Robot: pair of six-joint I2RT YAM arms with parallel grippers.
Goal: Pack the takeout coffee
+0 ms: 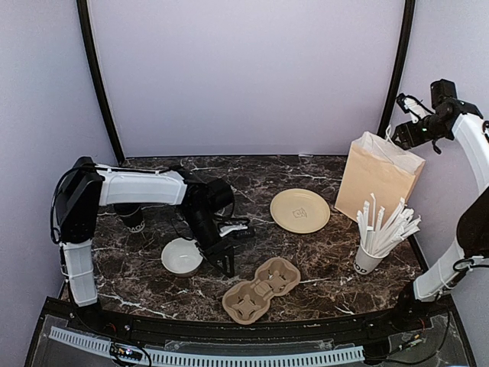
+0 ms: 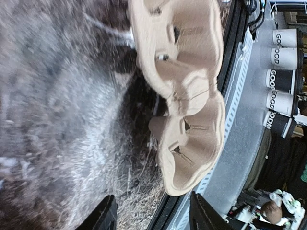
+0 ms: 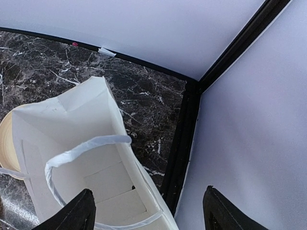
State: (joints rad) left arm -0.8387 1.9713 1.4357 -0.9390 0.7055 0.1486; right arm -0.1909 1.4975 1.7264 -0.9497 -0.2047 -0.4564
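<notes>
Left arm [image 1: 145, 187], by the counter's [image 1: 328, 252] left edge: glossy white shells on the long links, matte black housings at the joints, and a bulky black wrist block. A thin black cable [image 1: 53, 214] loops off the elbow housing. Left end effector [image 2: 153, 218]: all black, with two flat tapered fingers [image 2: 106, 214]. Right arm [image 1: 475, 149], by the counter's right edge: same white shells and black joints, with a black camera block at the wrist and a small green light [image 1: 403, 131] lit. Right end effector [image 3: 148, 213]: black fingers [image 3: 76, 213] with wedge-shaped tips.
</notes>
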